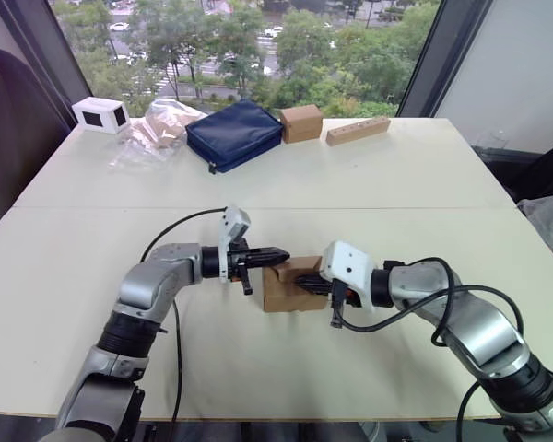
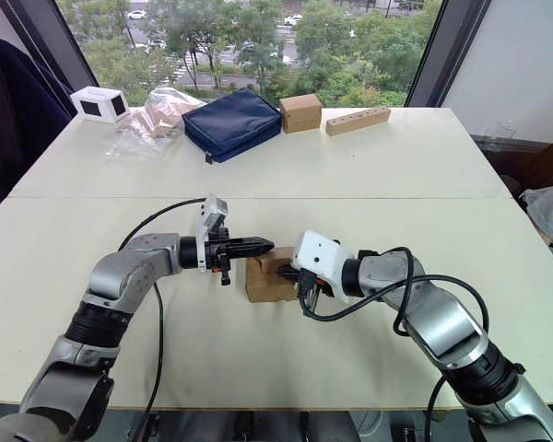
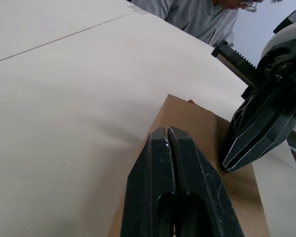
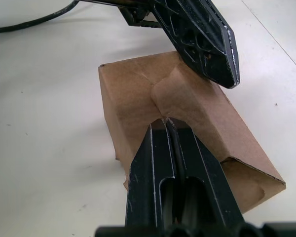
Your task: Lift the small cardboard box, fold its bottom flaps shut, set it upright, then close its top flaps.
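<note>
You are looking at a pale table (image 1: 369, 184) with a seam running across its middle. The small cardboard box (image 1: 282, 290) sits on the near half. Along the far edge lie a white box with dark panels (image 1: 100, 113), a crumpled clear bag (image 1: 157, 126), a navy pouch (image 1: 234, 134), a squarer brown box (image 1: 300, 122) and a long wooden block (image 1: 358, 130), the pouch and the brown box just beside each other.
</note>
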### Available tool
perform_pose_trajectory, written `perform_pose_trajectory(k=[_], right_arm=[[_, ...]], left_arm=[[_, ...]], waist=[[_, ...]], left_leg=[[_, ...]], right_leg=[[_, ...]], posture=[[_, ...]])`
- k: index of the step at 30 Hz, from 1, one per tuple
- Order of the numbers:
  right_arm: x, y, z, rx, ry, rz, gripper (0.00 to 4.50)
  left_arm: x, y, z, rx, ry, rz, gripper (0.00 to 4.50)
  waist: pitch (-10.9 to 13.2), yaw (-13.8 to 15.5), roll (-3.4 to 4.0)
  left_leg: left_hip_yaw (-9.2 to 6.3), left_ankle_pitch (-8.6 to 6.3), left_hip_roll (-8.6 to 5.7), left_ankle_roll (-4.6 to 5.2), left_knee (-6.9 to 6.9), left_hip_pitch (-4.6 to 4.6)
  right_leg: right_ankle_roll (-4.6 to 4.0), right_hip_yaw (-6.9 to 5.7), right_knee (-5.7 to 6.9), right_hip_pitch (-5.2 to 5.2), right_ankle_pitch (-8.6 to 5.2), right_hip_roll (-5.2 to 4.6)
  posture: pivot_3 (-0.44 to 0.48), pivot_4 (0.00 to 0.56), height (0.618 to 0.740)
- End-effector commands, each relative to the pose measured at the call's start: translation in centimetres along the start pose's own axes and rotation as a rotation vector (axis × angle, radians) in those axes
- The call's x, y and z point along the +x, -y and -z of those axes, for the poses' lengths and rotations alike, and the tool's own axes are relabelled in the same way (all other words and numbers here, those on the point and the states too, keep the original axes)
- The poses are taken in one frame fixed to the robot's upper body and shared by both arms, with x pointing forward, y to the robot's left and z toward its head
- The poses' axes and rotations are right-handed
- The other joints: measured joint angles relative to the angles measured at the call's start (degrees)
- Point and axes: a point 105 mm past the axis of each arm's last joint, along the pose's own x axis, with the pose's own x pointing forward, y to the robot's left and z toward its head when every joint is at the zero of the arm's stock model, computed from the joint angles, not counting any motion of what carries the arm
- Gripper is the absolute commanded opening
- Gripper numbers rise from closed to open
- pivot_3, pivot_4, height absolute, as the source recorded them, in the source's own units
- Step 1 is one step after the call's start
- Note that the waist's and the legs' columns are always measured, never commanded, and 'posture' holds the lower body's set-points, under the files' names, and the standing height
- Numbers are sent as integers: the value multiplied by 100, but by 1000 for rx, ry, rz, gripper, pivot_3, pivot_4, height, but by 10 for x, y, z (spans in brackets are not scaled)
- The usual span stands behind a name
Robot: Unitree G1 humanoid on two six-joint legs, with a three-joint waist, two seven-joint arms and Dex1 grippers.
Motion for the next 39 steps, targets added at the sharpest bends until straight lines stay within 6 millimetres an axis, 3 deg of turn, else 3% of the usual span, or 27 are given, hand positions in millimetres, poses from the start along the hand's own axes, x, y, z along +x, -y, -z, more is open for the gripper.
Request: perform_pose_trajectory(k=[1, 11, 26, 36, 39], right_arm=[[0, 3, -2, -19, -4, 16, 0], [0, 6, -7, -14, 16, 25, 0], [5, 8, -11, -22, 25, 25, 0], [7, 3, -17, 1, 54, 3, 0], [1, -2, -18, 27, 60, -30, 0]], left_arm=[[1, 6, -7, 15, 25, 21, 13], [-1, 10, 0, 126, -49, 22, 13], [-4, 4, -13, 83, 21, -2, 13], [-4, 5, -9, 116, -15, 13, 13], [-6, 7, 2, 170, -88, 27, 13]], waist=[[0, 0, 0], [0, 0, 0], [0, -1, 0], [0, -1, 0], [0, -2, 0]], left_leg=[[0, 0, 0, 0, 0, 0], [0, 0, 0, 0, 0, 0], [0, 0, 0, 0, 0, 0], [0, 0, 0, 0, 0, 0], [0, 0, 0, 0, 0, 0]], right_leg=[[0, 0, 0, 0, 0, 0], [0, 0, 0, 0, 0, 0], [0, 0, -1, 1, 0, 0], [0, 0, -1, 1, 0, 0], [0, 0, -1, 1, 0, -1]], posture=[[0, 150, 740], [0, 150, 740], [0, 150, 740], [0, 150, 740], [0, 150, 740]])
